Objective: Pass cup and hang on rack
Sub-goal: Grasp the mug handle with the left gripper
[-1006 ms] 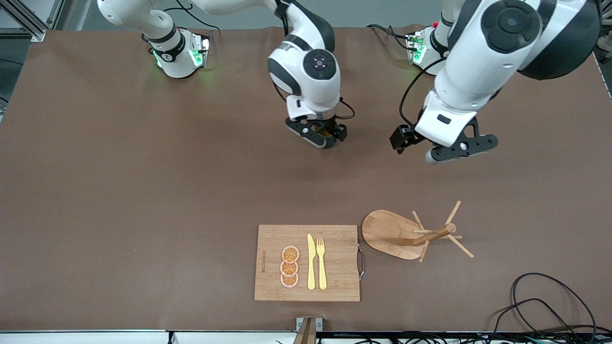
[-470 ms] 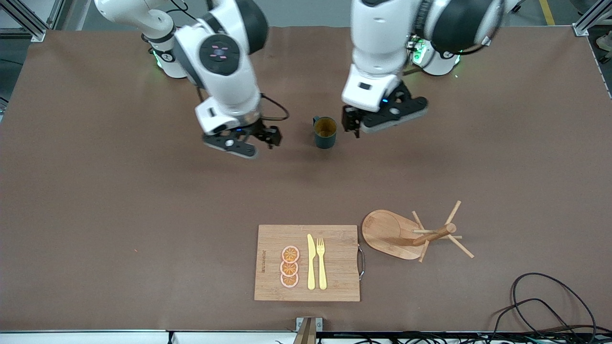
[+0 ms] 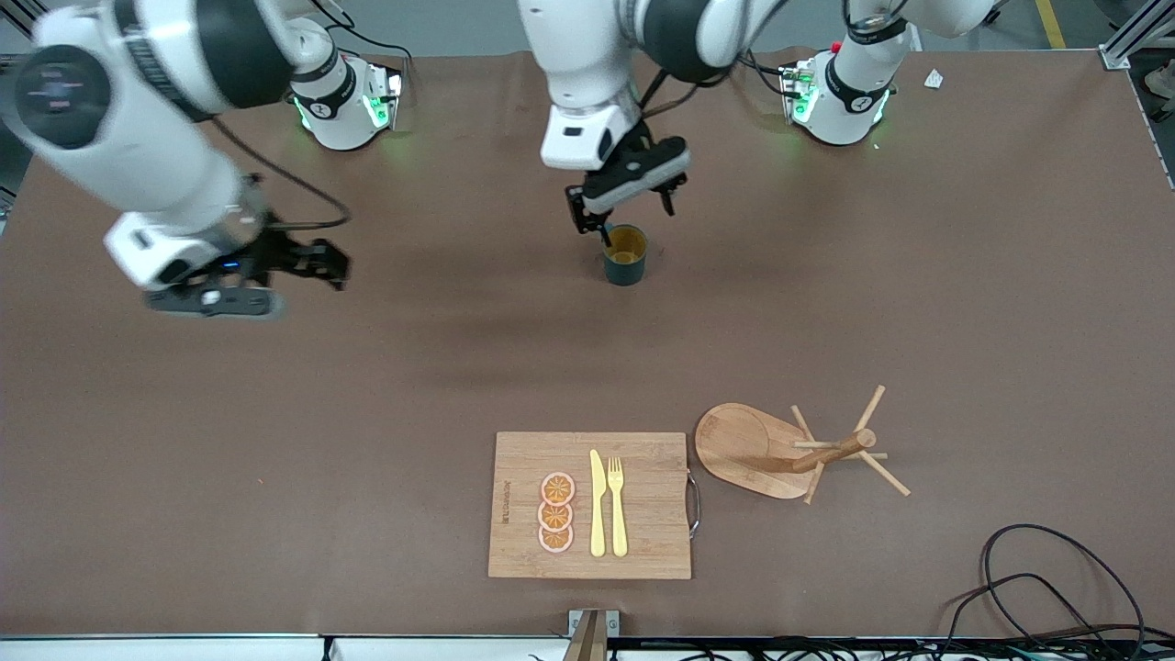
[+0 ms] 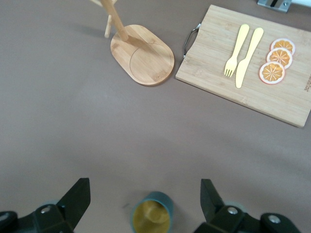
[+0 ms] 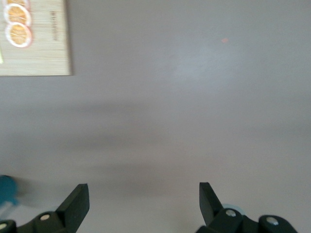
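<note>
The dark teal cup [image 3: 625,253] with a yellow inside stands upright on the brown table, midway between the two arms' ends. My left gripper [image 3: 624,207] is open and hangs well above it, one finger to each side; in the left wrist view the cup [image 4: 152,216] sits between the open fingers [image 4: 77,196]. My right gripper [image 3: 312,264] is open and empty over bare table toward the right arm's end. A teal blur at the edge of the right wrist view [image 5: 6,191] looks like the cup. The wooden rack [image 3: 831,452] stands nearer to the front camera, toward the left arm's end.
A bamboo cutting board [image 3: 592,505] with a yellow knife, a fork and orange slices lies beside the rack's oval base [image 3: 744,445]. It also shows in the left wrist view [image 4: 252,63]. Black cables [image 3: 1056,588] lie at the front corner by the left arm's end.
The right gripper, which held the cup, has left it standing on the table and swung away toward its own end. The left gripper has moved in over the cup.
</note>
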Motion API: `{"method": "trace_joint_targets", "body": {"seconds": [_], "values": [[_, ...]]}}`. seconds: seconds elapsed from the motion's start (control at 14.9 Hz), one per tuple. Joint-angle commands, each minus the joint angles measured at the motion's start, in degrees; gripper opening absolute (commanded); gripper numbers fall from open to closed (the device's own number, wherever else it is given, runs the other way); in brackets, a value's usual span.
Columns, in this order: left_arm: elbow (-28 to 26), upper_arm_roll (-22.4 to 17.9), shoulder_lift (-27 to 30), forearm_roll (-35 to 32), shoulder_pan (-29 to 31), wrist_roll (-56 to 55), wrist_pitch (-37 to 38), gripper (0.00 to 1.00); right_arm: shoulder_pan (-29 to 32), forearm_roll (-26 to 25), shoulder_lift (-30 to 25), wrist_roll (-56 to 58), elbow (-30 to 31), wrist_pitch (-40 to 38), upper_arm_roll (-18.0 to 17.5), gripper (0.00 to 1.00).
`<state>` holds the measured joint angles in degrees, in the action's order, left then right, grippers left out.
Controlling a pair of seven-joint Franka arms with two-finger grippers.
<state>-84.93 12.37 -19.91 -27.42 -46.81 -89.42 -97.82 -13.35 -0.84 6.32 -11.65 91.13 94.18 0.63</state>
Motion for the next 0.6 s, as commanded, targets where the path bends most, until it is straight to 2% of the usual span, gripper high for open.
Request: {"method": "trace_joint_targets", "body": {"seconds": [0.0, 0.13, 0.27, 0.54], "values": [[0.2, -0.4, -2.8, -4.4, -4.1, -8.7, -0.4, 1.0, 7.9, -1.5, -1.7, 11.3, 2.3, 0.5, -1.4, 1.0], [-0.1, -0.4, -4.6, -6.1, -6.2, -12.9, -0.1, 1.0, 12.2, -1.5, -2.4, 17.2, 2.3, 0.0, -1.4, 1.0], [-0.2, -0.5, -6.2, -6.6, -8.7, -15.9, 0.2, 1.0, 15.0, -1.4, -3.4, 18.6, 2.3, -1.1, -1.5, 1.0], [-5.4, -0.4, -7.3, -11.0, -12.5, -24.6, 1.1, 1.0, 17.4, -1.4, -5.4, 19.4, 2.3, -2.9, -1.4, 1.0]]}}
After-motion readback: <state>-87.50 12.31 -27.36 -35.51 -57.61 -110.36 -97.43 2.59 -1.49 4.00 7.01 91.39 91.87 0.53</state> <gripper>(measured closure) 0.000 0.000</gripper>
